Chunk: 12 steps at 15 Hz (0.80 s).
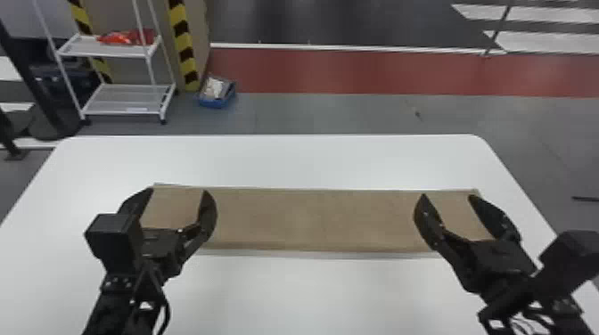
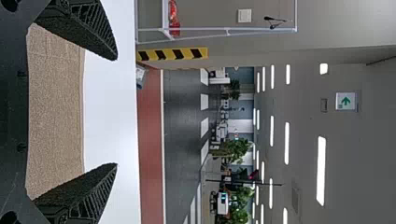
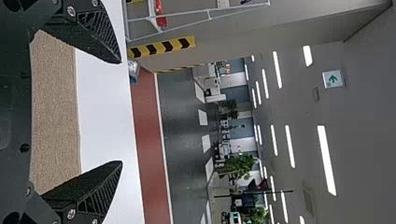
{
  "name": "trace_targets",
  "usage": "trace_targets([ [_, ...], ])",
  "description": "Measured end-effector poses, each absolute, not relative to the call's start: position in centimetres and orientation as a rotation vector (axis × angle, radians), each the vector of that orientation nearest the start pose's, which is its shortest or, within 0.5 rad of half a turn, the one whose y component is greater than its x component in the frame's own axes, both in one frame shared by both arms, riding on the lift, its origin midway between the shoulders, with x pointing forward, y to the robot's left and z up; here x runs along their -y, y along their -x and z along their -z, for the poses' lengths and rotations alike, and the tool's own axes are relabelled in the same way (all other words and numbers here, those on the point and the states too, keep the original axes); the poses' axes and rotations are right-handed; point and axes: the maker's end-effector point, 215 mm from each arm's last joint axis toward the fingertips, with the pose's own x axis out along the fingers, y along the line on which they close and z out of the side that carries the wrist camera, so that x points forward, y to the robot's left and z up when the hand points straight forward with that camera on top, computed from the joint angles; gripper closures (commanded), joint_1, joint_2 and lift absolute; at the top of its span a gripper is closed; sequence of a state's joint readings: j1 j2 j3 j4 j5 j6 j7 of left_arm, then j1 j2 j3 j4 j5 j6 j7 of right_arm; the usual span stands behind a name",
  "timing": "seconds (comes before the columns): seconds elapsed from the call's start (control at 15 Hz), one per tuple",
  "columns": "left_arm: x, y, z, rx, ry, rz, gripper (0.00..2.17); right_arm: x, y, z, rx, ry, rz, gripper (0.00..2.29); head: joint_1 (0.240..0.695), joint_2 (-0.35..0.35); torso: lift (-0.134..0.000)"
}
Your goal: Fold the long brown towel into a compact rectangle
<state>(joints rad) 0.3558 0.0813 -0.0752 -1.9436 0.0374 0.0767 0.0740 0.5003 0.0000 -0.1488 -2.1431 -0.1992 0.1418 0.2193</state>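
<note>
Towel on tbl; prob. bin behind.

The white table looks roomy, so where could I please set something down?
Bare table runs between the towel and the far edge, and on the near side of the towel's middle. Crowded: the towel's ends, beneath the left claw and right claw.

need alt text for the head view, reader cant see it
A long brown towel lies flat and unfolded widthwise across a white table, with the left gripper and right gripper open above its two ends. Behind stands a white rack beside a blue bin.
</note>
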Motion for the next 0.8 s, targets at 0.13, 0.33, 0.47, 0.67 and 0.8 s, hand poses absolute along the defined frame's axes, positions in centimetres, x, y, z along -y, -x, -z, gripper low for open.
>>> trace_targets([
  [0.13,-21.19,-48.91,35.25,-0.064,-0.017,0.024,0.07,25.44,-44.59,31.76,-0.043,-0.132,-0.107,0.12,0.695,-0.051,-0.117],
  [0.33,-21.25,-48.83,35.18,-0.063,-0.017,0.024,0.07,25.45,-44.51,31.89,-0.046,-0.13,-0.107,0.12,0.695,-0.05,-0.117],
  [0.47,-21.28,-48.81,35.16,-0.062,-0.019,0.023,0.07,25.46,-44.44,31.95,-0.047,-0.131,-0.106,0.12,0.695,-0.05,-0.117],
  [0.67,-21.4,-48.85,35.04,-0.059,-0.02,0.021,0.07,25.47,-44.5,32.05,-0.052,-0.133,-0.105,0.12,0.695,-0.049,-0.117],
  [0.8,-21.43,-48.89,35.02,-0.058,-0.02,0.021,0.07,25.47,-44.55,32.0,-0.052,-0.133,-0.105,0.12,0.695,-0.049,-0.117],
])
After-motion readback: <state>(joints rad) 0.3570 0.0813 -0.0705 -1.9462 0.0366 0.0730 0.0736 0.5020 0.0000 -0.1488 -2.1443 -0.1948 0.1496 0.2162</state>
